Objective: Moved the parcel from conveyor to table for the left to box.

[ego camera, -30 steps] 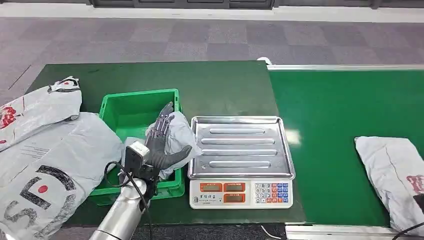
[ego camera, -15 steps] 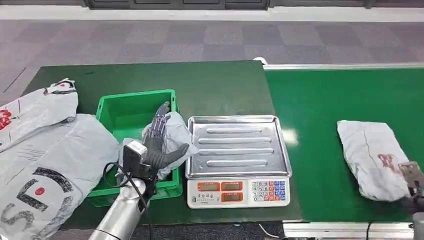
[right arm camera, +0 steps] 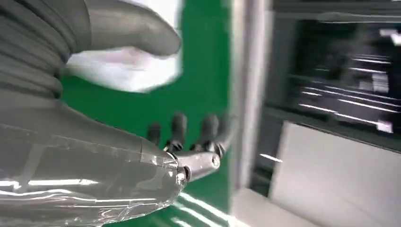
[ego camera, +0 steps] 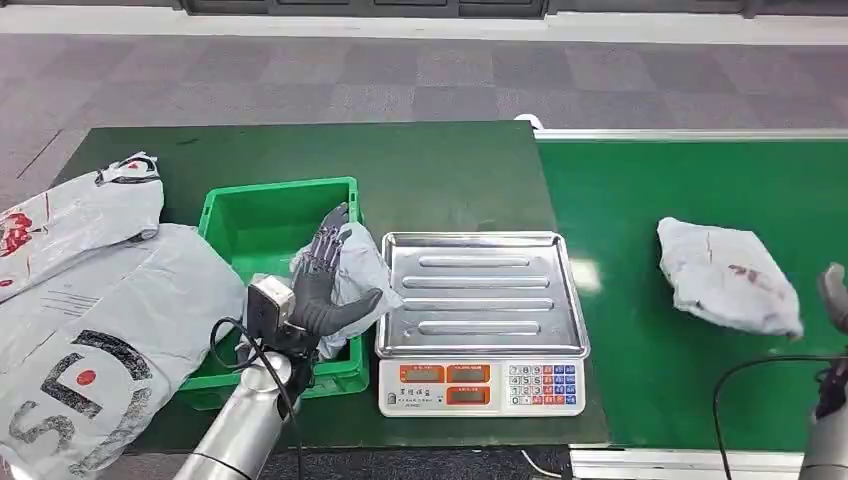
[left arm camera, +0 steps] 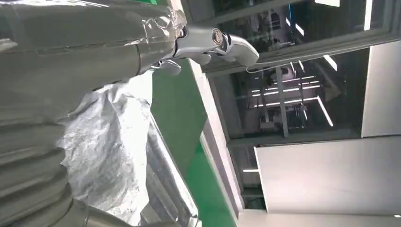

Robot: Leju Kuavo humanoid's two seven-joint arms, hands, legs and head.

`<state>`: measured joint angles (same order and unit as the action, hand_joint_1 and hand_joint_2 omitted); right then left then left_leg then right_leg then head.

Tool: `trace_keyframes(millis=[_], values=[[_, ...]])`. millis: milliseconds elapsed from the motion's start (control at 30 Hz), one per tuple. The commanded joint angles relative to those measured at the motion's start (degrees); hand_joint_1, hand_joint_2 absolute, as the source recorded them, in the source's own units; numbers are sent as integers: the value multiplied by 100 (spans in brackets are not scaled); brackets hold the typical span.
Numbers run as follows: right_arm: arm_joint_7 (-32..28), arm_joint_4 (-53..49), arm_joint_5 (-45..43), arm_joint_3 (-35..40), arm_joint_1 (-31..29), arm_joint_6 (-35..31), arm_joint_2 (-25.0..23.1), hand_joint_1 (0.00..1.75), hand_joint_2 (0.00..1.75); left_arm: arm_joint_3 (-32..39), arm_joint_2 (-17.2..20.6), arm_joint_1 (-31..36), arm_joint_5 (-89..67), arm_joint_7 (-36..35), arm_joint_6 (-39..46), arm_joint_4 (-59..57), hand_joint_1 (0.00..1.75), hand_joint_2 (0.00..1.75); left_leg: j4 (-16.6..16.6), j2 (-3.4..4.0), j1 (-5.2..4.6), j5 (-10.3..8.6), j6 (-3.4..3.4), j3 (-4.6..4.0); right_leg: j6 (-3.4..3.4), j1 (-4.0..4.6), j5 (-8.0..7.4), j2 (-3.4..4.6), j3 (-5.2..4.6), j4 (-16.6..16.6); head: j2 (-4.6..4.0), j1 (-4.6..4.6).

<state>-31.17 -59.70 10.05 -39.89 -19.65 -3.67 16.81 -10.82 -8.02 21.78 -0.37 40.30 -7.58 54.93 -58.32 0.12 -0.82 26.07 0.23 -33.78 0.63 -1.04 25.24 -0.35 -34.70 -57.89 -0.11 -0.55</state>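
Left hand [ego camera: 318,285] is open over a grey parcel [ego camera: 352,275] at the right rim of the green bin [ego camera: 228,225], just beside the scale [ego camera: 482,310] on the counter [ego camera: 420,170]. A second parcel [ego camera: 725,275] lies on the conveyor [ego camera: 640,200] near its right edge. Right hand [right arm camera: 189,137] hovers beside it, fingers [right arm camera: 178,125] spread, holding nothing.

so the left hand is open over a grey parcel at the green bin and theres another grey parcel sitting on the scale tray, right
Not quite. The head view shows the left hand open over a grey parcel at the green bin, but the scale tray is bare. The other grey parcel lies on the green conveyor, to the right of the scale.
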Motion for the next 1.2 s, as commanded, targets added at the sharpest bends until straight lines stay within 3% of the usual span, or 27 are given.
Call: trace_keyframes(millis=[33,100,133,167,200,267,300,333,400,467,500,567,633,667,733,867,1200], values=[[-150,-1314,-794,55,-32,-299,-428,0,175,174,-64,300,67,-30,-116,-467,0,175,4,14,4,2,-11,6,-7,3,-4,17,1,5,0,0],[22,-1146,-748,398,-78,-547,-181,0,175,194,-67,267,98,-30,-105,-421,0,175,1,7,5,2,-11,2,-6,4,-3,9,1,4,0,0],[222,-842,-273,711,-163,-899,30,0,175,208,-61,244,110,-30,-90,-393,0,175,-1,11,-1,2,-6,2,-3,-1,-2,12,-3,0,0,0],[155,-582,-90,906,-303,-1057,92,28,175,222,-54,216,128,-30,-114,-354,0,175,1,16,4,3,-10,5,-6,3,-5,19,0,5,0,0],[-4,-430,168,1052,-374,-1346,113,175,175,225,-59,218,134,-30,-130,-365,0,175,3,18,7,3,-12,6,-7,6,-7,21,3,10,0,0],[-335,-395,-22,1034,-446,-1592,-82,175,175,220,-82,241,137,-30,-137,-397,0,175,-1,33,3,6,-7,6,-4,3,-8,34,0,4,0,0],[-460,-464,-110,1021,-431,-1667,-153,14,175,217,-92,253,139,-30,-145,-412,0,175,3,33,5,4,-10,7,-6,4,-10,35,2,9,0,0],[-521,-507,-124,1025,-413,-1784,-210,0,175,216,-102,265,144,-30,-152,-427,0,175,9,46,9,4,-14,11,-9,8,-16,49,5,17,0,0],[593,183,888,1674,-601,-2115,168,0,175,190,-89,267,116,-30,-41,-427,0,175,7,25,8,2,-13,12,-9,8,-10,27,7,14,0,0],[2509,1869,2013,2667,-1499,-957,686,0,175,124,5,272,98,-30,-61,-450,0,175,6,25,9,1,-13,12,-9,9,-11,27,6,14,0,0],[3085,2661,2662,3213,-1907,-440,854,0,175,99,21,336,73,-30,-103,-528,0,175,-3,32,2,4,-4,6,-4,3,-11,33,-2,4,0,0],[3123,3630,3032,3683,-2168,435,677,0,175,83,0,426,13,-30,-144,-651,0,175,-1,71,9,6,-7,-1,-4,8,-27,72,-5,13,0,0],[3047,3831,3126,3855,-2058,733,503,0,175,73,-11,436,0,-30,-128,-686,0,175,3,105,11,6,-10,7,-9,9,-41,108,-4,20,0,0],[3020,3885,3122,3864,-2007,693,430,0,175,70,-12,431,0,-30,-125,-681,0,175,3,86,12,0,-12,-36,-9,11,-40,86,0,20,0,0],[3101,3992,3334,4123,-1792,833,271,0,175,75,-11,411,-3,-30,-88,-694,0,175,20,51,22,-9,-15,24,-14,21,-36,52,16,37,-2,0],[3416,3980,3579,4381,-1644,942,191,0,175,89,9,369,-15,-30,-10,-710,0,175,6,-30,14,-23,-4,1,-4,15,-17,-31,15,15,0,0],[3996,4020,4085,4869,-1801,1343,263,0,175,84,94,321,-11,-30,173,-695,0,175,7,-23,9,-27,-8,-13,-5,8,-15,-21,-6,7,0,0]])
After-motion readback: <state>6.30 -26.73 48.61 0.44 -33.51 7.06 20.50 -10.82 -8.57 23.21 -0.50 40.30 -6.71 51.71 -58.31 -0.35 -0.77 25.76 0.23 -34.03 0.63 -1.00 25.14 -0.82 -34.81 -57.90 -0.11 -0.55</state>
